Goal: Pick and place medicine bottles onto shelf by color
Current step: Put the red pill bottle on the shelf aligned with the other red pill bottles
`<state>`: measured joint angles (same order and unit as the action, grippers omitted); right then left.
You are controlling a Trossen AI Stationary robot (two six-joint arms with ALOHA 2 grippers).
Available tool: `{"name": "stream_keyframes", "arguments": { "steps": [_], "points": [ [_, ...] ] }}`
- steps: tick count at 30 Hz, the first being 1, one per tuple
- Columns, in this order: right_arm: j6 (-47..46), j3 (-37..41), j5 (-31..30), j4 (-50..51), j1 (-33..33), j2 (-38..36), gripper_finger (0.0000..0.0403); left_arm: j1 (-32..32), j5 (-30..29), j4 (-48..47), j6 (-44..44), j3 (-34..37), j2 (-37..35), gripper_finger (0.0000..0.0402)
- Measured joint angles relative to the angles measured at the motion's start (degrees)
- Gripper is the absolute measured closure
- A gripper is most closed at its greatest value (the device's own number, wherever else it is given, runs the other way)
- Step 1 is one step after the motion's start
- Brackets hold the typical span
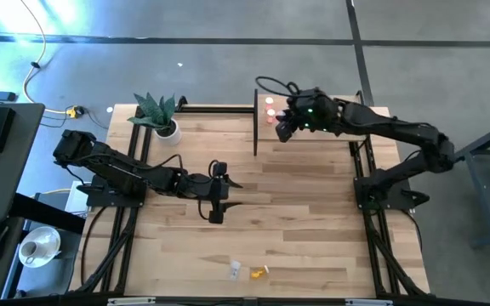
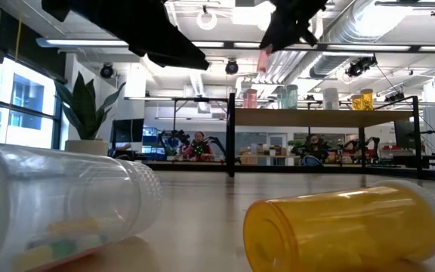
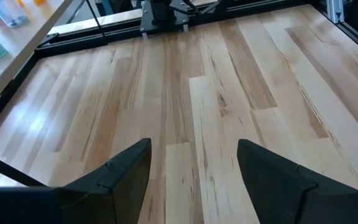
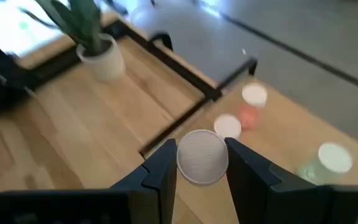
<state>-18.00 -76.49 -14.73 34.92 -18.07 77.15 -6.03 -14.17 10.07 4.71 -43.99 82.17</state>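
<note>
Left gripper hangs low over the bare middle of the table, fingers spread wide with nothing between them; it waits. Toward the near edge lie two loose bottles on their sides, a clear one and an orange one, close together but seemingly apart (both roll-prone, being cylinders on their sides). Far back, the right gripper hovers above the shelf, clamped on a pink bottle, white cap facing the wrist camera. Below it two pink bottles already stand near the shelf's end; greenish, clear and orange ones stand farther along. Risks, as I judge them: the standing pinks sit near the drop spot, so a descent slightly off line could clip one and topple it, perhaps off the shelf edge. The grip is near the cap, so the body may swing or tilt on release and fall over. Set down too far along, it lands among the wrong colour.
</note>
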Motion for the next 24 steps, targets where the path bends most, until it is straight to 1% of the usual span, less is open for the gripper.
{"name": "stream_keyframes", "arguments": {
  "steps": [6,9,13,18,24],
  "points": [
    [0.0,0.0,0.3,1.8,-1.4,5.0,0.0297,0.0,0.0,-0.5,0.0,0.0,0.0,0.0172],
    [-0.2,0.0,1.8,1.8,-1.5,7.3,0.0297,0.0,0.0,-0.9,0.0,0.0,0.0,0.0172],
    [-1.5,0.0,1.6,1.5,-1.5,9.7,0.0297,0.0,0.0,-1.7,0.0,0.0,0.0,0.0172],
    [-1.5,0.0,1.1,1.1,-1.5,11.8,0.0297,0.0,0.0,-1.7,0.0,0.0,0.0,0.0172],
    [-1.0,0.0,-1.2,0.6,-1.5,12.4,0.0297,0.0,0.0,-1.7,0.0,0.0,0.0,0.0172]
  ]
}}
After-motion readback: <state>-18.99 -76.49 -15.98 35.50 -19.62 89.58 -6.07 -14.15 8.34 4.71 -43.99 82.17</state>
